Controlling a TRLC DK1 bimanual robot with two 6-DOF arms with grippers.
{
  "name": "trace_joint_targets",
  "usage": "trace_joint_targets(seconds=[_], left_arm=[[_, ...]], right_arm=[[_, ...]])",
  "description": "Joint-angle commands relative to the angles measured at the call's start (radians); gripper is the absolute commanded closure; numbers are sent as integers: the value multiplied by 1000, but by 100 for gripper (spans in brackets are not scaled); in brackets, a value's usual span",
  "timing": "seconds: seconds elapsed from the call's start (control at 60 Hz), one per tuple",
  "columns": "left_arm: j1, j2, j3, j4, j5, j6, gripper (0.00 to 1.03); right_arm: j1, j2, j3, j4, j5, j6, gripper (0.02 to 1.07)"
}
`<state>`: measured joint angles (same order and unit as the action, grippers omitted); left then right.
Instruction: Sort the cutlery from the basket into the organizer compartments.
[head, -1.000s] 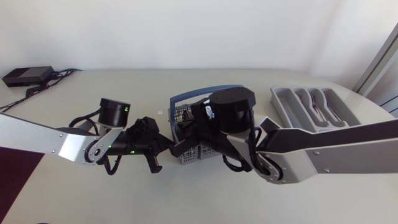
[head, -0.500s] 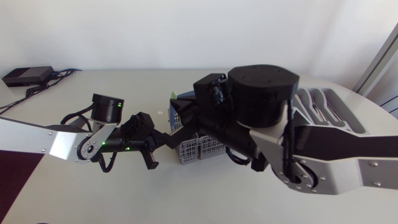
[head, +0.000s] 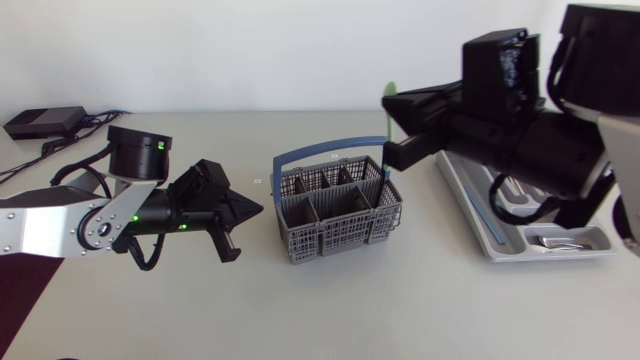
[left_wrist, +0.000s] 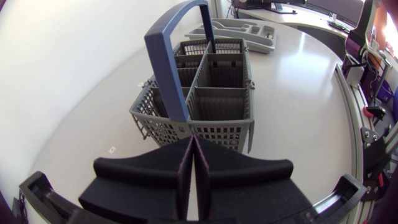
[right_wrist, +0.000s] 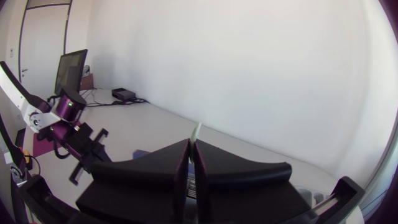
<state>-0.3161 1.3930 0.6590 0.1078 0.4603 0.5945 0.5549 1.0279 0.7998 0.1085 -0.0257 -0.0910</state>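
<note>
The grey basket (head: 335, 212) with a blue handle stands mid-table, straight ahead of my left gripper (left_wrist: 194, 142) in the left wrist view (left_wrist: 211, 93). My left gripper (head: 246, 212) is shut and empty, a short way left of the basket. My right gripper (head: 392, 125) hangs high above the basket's right end, shut on a light green cutlery piece (head: 390, 92) whose thin tip pokes out past the fingers (right_wrist: 196, 132). The grey organizer (head: 492, 248) lies at the right, largely hidden by my right arm; some cutlery (head: 548, 240) lies in it.
A black box (head: 40, 122) with cables sits at the back left corner. The organizer (left_wrist: 239, 28) shows beyond the basket in the left wrist view. My right arm's bulky links loom over the table's right side.
My right arm has risen off the basket and swung up and to the right, carrying the green piece. My left gripper has drawn back to the left, away from the basket.
</note>
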Motion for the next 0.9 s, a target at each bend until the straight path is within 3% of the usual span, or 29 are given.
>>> trace_joint_targets(seconds=[0.0, 0.133, 0.467, 0.65, 0.883], left_arm=[[-12, -28, 40, -26, -18, -16, 100], [-21, -46, 65, -72, -46, -16, 100], [-24, -40, 79, -120, -107, -10, 100], [-23, -46, 80, -146, -132, -9, 100], [-24, -51, 82, -172, -161, -7, 100]], right_arm=[[-138, -34, -5, -67, -60, -19, 101], [-383, -63, -17, -158, -223, -69, 101], [-808, -2, 4, -337, -467, -378, 101], [-969, 113, 22, -441, -523, -670, 101], [-1092, 190, -22, -451, -514, -1004, 101]])
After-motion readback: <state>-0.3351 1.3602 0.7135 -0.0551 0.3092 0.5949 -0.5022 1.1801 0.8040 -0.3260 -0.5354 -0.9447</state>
